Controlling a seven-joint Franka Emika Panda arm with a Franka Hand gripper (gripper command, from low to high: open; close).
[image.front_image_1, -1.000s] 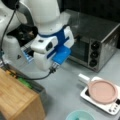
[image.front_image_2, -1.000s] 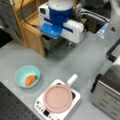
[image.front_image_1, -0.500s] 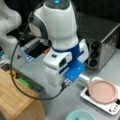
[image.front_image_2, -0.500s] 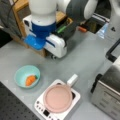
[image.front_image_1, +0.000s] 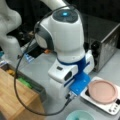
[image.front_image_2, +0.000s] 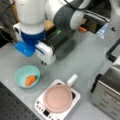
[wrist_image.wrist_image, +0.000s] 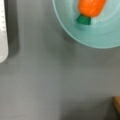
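— Right, what do you have on the pincer?

— Item one: pincer. From where I sit its fingers can't be made out in any of the views; the arm's wrist housing (image.front_image_2: 45, 51) hangs over the grey table (image.front_image_2: 82, 57), near the bowl. Whether it stands open or closed I cannot tell.

— Nearest thing to it?

— Item two: teal bowl (image.front_image_2: 22, 75), on the table toward a front view's left. In the wrist view the bowl (wrist_image.wrist_image: 100, 37) fills the top right corner. Item three: toy carrot (image.front_image_2: 30, 80), orange with a green stub, lying inside the bowl; in the wrist view the carrot (wrist_image.wrist_image: 91, 7) sits at the top edge, green end pointing down.

— Surroundings?

— Item four: white cooktop (image.front_image_2: 72, 100) with a pink pan (image.front_image_2: 58, 98) on top, just beside the bowl, toward a front view's bottom. Both front views show it; pan again here (image.front_image_1: 103, 91). Item five: metal toaster oven (image.front_image_1: 106, 47), well apart from the bowl. Item six: wooden box (image.front_image_1: 12, 97) at a front view's lower left.
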